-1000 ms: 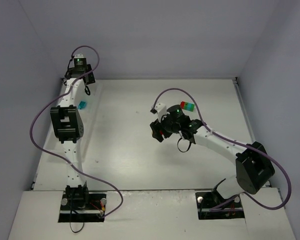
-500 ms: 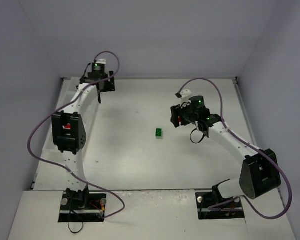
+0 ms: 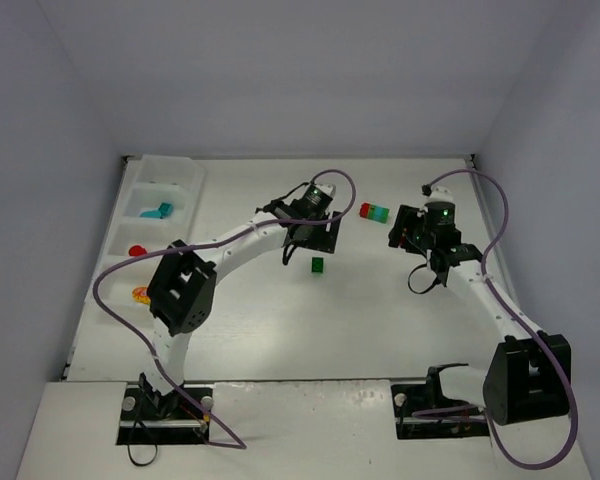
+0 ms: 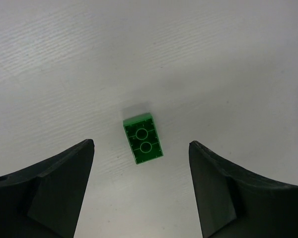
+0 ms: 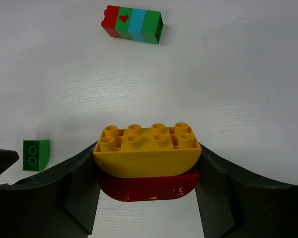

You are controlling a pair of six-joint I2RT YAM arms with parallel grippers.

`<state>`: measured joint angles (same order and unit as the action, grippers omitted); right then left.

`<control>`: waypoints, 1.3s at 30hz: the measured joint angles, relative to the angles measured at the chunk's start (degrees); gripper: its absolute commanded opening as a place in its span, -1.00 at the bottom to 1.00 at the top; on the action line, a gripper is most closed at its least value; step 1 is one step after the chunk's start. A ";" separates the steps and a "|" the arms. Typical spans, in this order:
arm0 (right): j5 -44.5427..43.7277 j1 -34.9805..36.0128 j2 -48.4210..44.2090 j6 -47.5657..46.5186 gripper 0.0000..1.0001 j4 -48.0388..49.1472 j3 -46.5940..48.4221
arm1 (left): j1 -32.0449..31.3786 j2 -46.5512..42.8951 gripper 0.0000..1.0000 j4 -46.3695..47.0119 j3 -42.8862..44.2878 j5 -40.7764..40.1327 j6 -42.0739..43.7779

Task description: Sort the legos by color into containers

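From above, shows the left claw closest to a small green lego just on its near side, tray far left. From the left wrist, shows fingers apart and empty, boxy green lego between, long side pointing away. From the right wrist, shows the right claw clamped on a curved, bumpy yellow lego.

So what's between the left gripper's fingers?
A green brick, untouched on the table, between the fingers of the left gripper; the left wrist view shows it.
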<state>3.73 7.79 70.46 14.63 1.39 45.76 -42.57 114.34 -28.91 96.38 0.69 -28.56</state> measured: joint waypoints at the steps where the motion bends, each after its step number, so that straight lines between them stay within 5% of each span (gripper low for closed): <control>1: -0.04 -0.33 -0.20 0.59 -1.00 -0.09 -0.50 | -0.15 1.14 0.41 -0.72 0.48 -0.50 -0.68; 14: 0.31 -0.63 -1.84 2.16 -1.00 -0.57 -1.33 | -1.66 9.29 0.06 -3.87 1.44 -2.21 -6.01; 17: 0.68 -0.63 -1.84 2.21 -1.00 -0.50 -1.46 | -3.10 9.70 -0.28 -3.89 1.79 -1.99 -6.58; 18: 0.79 -0.63 -1.84 2.23 -1.00 -0.50 -1.55 | -3.50 9.88 -0.60 -4.00 1.97 -1.99 -6.64; 19: 0.83 -0.63 -1.84 2.25 -1.00 -0.48 -1.66 | -3.89 9.99 -0.70 -4.13 2.10 -1.99 -6.93; 22: 0.94 -0.63 -1.84 2.25 -1.00 -0.42 -1.95 | -4.26 9.99 -0.96 -4.50 2.32 -2.12 -6.64; 26: 1.33 -0.63 -1.84 2.25 -1.00 -0.33 -2.01 | -2.56 9.49 -0.97 -5.84 2.32 -3.23 -5.84; 31: 4.15 -0.63 -1.84 2.12 -1.00 -0.13 -2.01 | 5.53 7.15 -0.97 -8.26 4.85 -6.56 -0.02; 39: 8.59 -0.13 1.38 1.09 -1.00 1.31 -1.51 | 27.85 6.45 -0.92 -8.50 19.37 -14.23 10.69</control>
<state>12.32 7.66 71.83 15.73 2.70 44.25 -14.72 120.79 -37.41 115.74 -13.54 -17.87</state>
